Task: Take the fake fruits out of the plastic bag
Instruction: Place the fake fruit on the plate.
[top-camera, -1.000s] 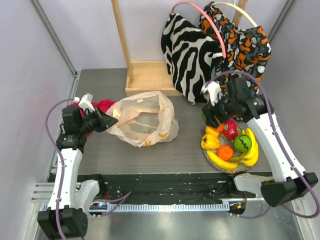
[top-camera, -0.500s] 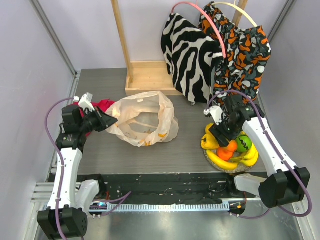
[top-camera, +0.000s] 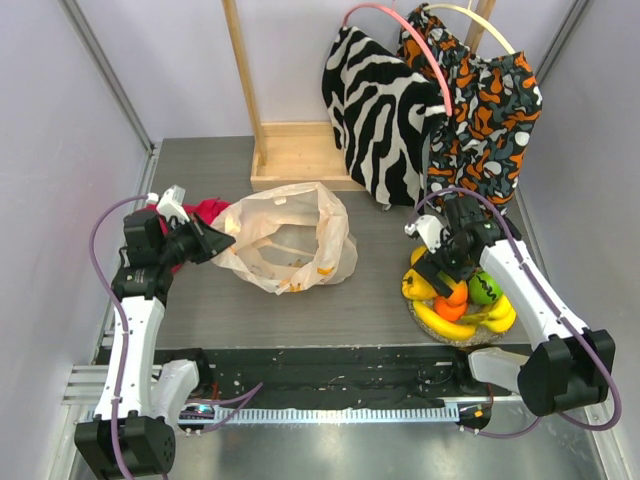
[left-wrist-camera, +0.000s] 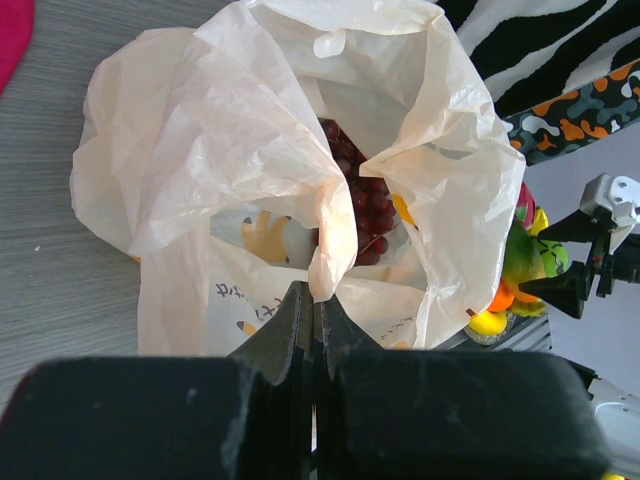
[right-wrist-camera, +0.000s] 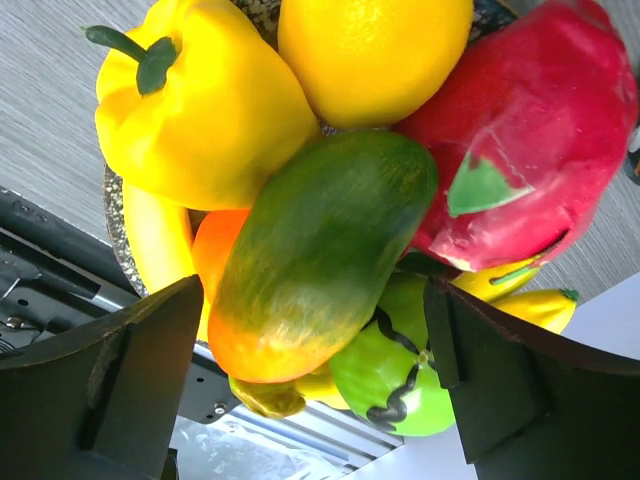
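At table's (top-camera: 370, 290) 9 o'clock: left gripper (left-wrist-camera: 312, 300) pressed together, pinching near rim of plastic bag (left-wrist-camera: 250, 130). Bag mouth gapes, grape bunch (left-wrist-camera: 358, 205) inside. At 3 o'clock: right gripper (right-wrist-camera: 312, 295) spread wide, straddling green-orange mango (right-wrist-camera: 320, 240) atop pile on plate (top-camera: 418, 318). Yellow pepper (right-wrist-camera: 190, 120) and red fruit (right-wrist-camera: 530, 150) touch mango.

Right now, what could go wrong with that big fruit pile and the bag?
1. The plate is heaped high, and the green-orange fruit lies on top of the heap, between the fingers of the open right gripper. A bump could send it rolling off.
2. The left gripper pinches only a thin fold of the plastic bag. That fold might slip or tear, and the grapes inside would get harder to reach.
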